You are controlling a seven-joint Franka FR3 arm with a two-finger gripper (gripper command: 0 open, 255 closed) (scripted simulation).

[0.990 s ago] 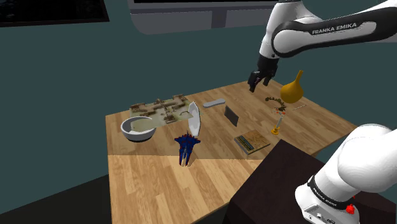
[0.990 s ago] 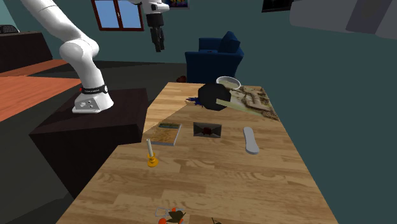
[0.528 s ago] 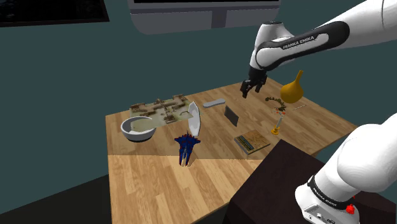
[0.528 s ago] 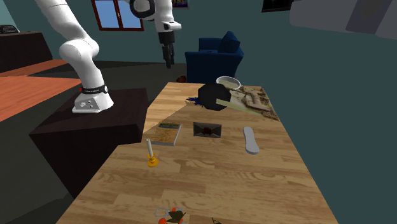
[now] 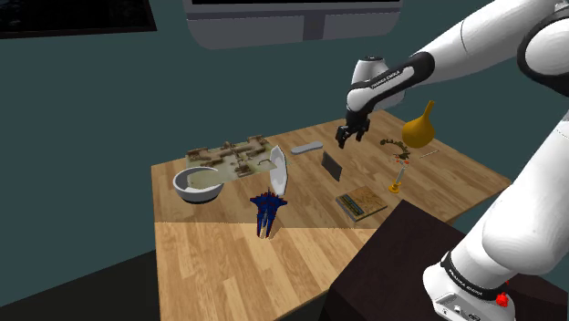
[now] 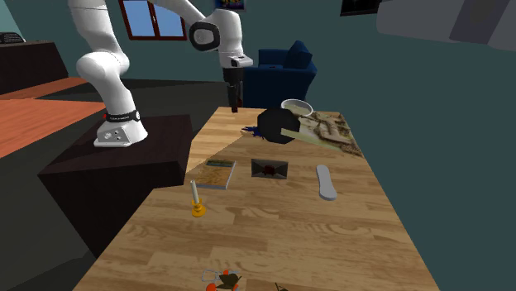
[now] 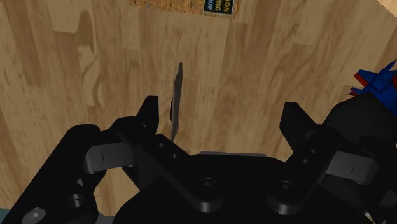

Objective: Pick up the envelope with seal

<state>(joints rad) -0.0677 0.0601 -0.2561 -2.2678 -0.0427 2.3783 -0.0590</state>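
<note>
The envelope (image 5: pixel 332 165) is a dark grey card standing on edge in the middle of the wooden table (image 5: pixel 228 255). In the second exterior view the envelope (image 6: pixel 271 168) shows a red seal on its face. My black gripper (image 5: pixel 344 139) hangs above it, slightly toward the back of the table, and its fingers stand open with nothing between them. From the second exterior view the gripper (image 6: pixel 234 104) points down over the table's far edge. Along the wrist view the envelope (image 7: pixel 176 105) appears edge-on as a thin sliver just beyond one finger of the gripper (image 7: pixel 222 121).
Around the envelope are a book (image 5: pixel 362 202), a grey remote (image 5: pixel 306 148), an upright white plate (image 5: pixel 279 169), a blue toy (image 5: pixel 265 210), a white bowl (image 5: pixel 198 184), a small candle holder (image 5: pixel 395 181) and a yellow vase (image 5: pixel 420 126). The stand (image 5: pixel 429 274) sits at the lower right.
The arm has swung toward the shoulder view's left and come lower, carrying the gripper from near the yellow vase to above the envelope. Nothing on the table has moved.
</note>
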